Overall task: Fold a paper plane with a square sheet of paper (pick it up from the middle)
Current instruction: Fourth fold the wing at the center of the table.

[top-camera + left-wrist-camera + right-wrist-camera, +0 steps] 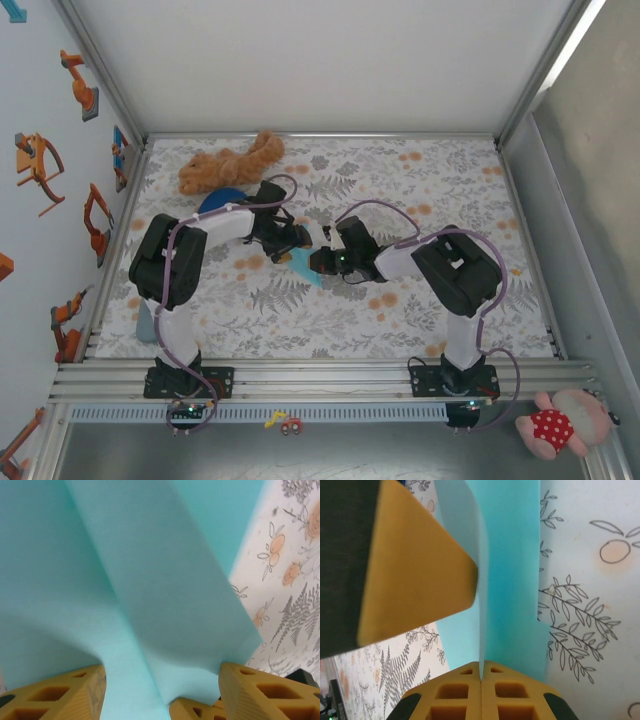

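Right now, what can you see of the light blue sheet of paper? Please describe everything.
The sheet of paper is thin, plain, light cyan, folded into long panels with lengthwise creases. It is held over the middle of the patterned table. The right claw is shut on its folded edge; the left claw stands open around it.

Floral tabletop [420, 180], white walls [320, 60] (robot stickers [40, 165] left)

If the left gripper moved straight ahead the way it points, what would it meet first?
The paper: it lies right ahead of the left gripper, between its open fingers. The right gripper, shut on the paper, seems close behind, though depth is unclear.
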`<state>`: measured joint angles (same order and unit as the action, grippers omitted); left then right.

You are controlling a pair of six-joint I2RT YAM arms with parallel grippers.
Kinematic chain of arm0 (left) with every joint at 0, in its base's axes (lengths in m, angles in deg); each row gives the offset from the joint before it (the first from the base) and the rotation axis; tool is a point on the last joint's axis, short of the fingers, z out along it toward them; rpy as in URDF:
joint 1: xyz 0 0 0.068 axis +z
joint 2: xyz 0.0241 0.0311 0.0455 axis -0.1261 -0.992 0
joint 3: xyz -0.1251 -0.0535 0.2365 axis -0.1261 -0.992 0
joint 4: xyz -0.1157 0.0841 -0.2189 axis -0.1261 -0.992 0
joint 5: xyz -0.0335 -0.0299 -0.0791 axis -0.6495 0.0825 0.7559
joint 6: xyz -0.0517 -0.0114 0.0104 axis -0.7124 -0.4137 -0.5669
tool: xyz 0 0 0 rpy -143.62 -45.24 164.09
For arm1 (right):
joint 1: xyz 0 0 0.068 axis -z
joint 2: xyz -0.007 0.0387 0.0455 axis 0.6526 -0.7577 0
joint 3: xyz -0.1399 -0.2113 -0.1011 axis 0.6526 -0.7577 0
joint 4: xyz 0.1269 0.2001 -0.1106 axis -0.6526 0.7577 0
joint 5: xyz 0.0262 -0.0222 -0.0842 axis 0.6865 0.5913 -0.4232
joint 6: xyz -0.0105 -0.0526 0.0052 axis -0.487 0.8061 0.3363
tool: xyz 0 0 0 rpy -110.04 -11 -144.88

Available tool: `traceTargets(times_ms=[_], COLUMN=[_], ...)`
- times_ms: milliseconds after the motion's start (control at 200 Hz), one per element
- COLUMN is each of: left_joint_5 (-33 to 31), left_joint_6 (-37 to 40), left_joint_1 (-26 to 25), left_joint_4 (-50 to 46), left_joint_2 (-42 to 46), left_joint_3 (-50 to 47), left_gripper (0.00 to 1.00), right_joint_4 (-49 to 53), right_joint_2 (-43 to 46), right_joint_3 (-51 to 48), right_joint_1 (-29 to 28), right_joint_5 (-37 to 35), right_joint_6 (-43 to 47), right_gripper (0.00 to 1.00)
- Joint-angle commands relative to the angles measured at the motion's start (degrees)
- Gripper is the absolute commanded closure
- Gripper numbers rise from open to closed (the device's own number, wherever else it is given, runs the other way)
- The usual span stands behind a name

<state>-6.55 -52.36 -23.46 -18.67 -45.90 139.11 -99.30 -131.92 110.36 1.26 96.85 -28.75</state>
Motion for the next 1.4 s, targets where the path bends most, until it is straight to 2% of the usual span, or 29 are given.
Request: traceTargets(times_ms=[0,235,356,741,977,1392], left_joint_5=[1.3,1.1,2.5,10.1,12.0,13.0], left_joint_6=[2.4,1.1,-1.2,-6.1,-6.5,-6.3], left_joint_1=[0.2,1.3,2.2,3.5,3.5,3.4], left_joint_4=[1.0,8.7,14.7,29.0,29.5,29.0], left_joint_2=[4.5,10.6,12.7,10.6,7.9,5.0], left_joint_3=[0.3,-6.9,-11.9,-17.7,-16.9,-15.2], left_gripper=[0.34,0.32,0.35,0.68,0.75,0.78], right_joint_4=[-1.7,-3.0,-4.0,-9.2,-9.4,-8.5], right_joint_2=[-1.1,-0.9,-1.6,-3.7,-4.3,-4.6], right_joint_3=[-0.9,-0.4,-0.5,-1.8,-1.8,-1.1], right_joint_1=[0.7,1.2,1.4,2.8,3.1,3.4], right_joint_5=[3.5,5.8,7.3,12.2,12.8,13.1], right_joint_6=[-1.5,-1.5,-1.9,-5.7,-6.1,-6.0], right_gripper=[1.00,1.00,1.00,1.00,1.00,0.99])
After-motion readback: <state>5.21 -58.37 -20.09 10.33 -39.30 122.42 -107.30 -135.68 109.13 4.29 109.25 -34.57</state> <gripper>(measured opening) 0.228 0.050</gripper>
